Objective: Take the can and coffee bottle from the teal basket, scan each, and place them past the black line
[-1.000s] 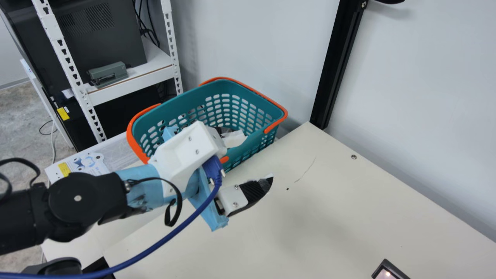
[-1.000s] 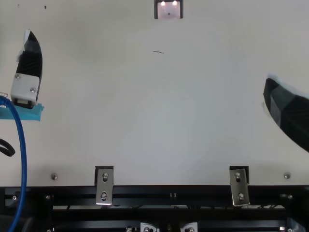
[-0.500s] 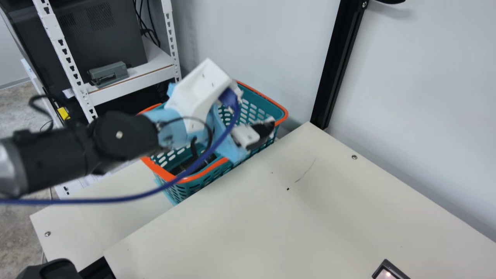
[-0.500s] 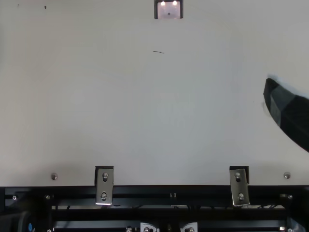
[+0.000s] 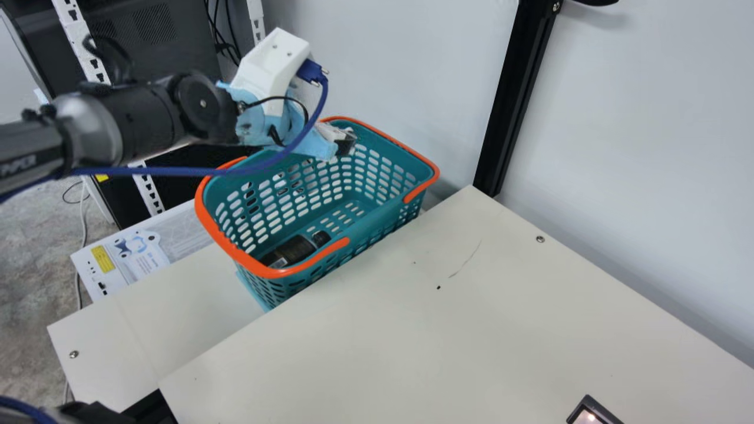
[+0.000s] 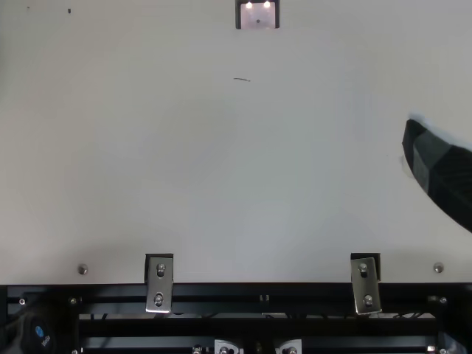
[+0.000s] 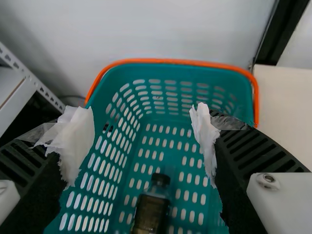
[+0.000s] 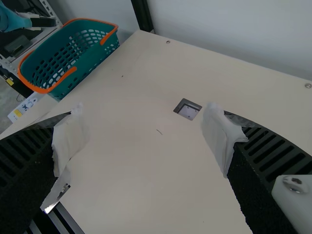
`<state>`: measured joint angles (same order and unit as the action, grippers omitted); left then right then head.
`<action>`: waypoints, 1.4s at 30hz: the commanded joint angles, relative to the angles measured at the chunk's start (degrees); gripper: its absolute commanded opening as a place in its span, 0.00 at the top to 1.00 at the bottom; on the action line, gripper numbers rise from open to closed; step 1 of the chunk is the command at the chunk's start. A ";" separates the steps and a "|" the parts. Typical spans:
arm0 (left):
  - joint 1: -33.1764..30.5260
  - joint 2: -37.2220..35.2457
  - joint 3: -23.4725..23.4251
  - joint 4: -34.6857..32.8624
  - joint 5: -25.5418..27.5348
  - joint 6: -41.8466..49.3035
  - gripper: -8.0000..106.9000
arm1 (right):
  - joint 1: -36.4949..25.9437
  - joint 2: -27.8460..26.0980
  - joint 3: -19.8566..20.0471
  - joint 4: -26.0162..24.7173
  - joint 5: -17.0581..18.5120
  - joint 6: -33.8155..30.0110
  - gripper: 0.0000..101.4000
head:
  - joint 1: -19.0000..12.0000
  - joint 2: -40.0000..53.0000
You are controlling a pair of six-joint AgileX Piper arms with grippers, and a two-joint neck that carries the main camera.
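Left of centre in the main view sits one teal plastic basket (image 5: 378,220), all oblong slots, with two folded orange handles and one dark coffee bottle (image 5: 296,248) on its side inside, cap black and round. Left hand (image 5: 346,144) is over it, two ribbed black fingers wide open, ragged white wrap at the tips. Right hand (image 6: 441,175), right edge of the top view, is spread too, above the smooth cream worktop (image 6: 192,162).
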<state>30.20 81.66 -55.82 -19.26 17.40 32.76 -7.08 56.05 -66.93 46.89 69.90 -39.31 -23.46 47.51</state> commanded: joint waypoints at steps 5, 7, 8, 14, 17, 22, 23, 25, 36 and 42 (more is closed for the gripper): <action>-3.88 5.69 -9.02 21.03 12.28 -22.42 0.15 | 0.00 0.00 0.00 0.00 0.00 0.00 0.00 | -1.52 1.11; -5.50 8.12 -11.12 23.42 15.06 -25.34 0.15 | 0.00 0.00 0.00 0.00 0.00 0.00 0.00 | -1.52 1.11; -6.05 9.38 -11.94 24.29 16.19 -26.42 0.15 | 0.00 0.00 0.00 0.00 0.00 0.00 0.00 | -1.52 1.11; -7.00 16.54 -15.68 28.49 19.92 -30.48 0.15 | 0.00 0.00 0.00 0.00 0.00 0.00 0.00 | -1.52 1.11; -6.40 19.52 -16.88 29.51 20.63 -31.00 0.15 | 0.00 0.00 0.00 0.00 0.00 0.00 0.00 | -1.52 1.11; -4.81 23.59 -18.25 29.97 20.85 -29.95 0.15 | 0.00 0.00 0.00 0.00 0.00 0.00 0.00 | -1.52 1.11; -4.50 24.32 -18.44 29.90 20.84 -29.55 0.15 | 0.00 0.00 0.00 0.00 0.00 0.00 0.00 | -1.52 1.11; -3.92 25.70 -18.76 29.83 20.73 -28.78 0.15 | 0.00 0.00 0.00 0.00 0.00 0.00 0.00 | -1.52 1.11; -1.60 32.44 -19.74 27.19 20.36 -22.50 0.15 | 0.00 0.00 0.00 0.00 0.00 0.00 0.00 | -1.52 1.11; -0.41 35.71 -20.08 25.49 19.99 -18.88 0.15 | 0.00 0.00 0.00 0.00 0.00 0.00 0.00 | -1.52 1.11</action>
<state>29.66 116.89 -75.84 6.51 37.47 13.28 -7.08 56.05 -66.93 46.89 69.90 -39.31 -23.46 47.51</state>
